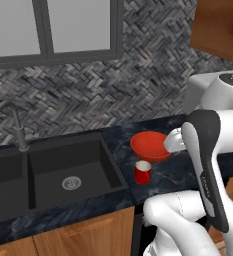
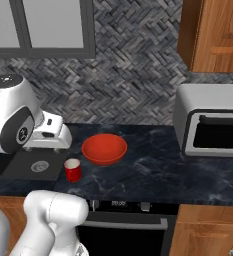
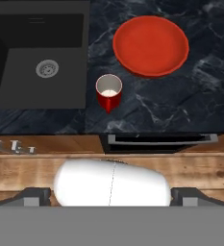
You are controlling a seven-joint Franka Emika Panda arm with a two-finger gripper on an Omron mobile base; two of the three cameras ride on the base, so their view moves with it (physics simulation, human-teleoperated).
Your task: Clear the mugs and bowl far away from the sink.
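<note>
My gripper hangs released above the table; red mug sits between sink and bowl.

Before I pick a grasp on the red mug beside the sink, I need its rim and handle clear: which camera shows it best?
The hand view: it looks down on the red mug, showing its white inside and open rim, unobstructed. The handle isn't clearly visible. The left base view and right base view show it small, from the side, near the bowl.
</note>
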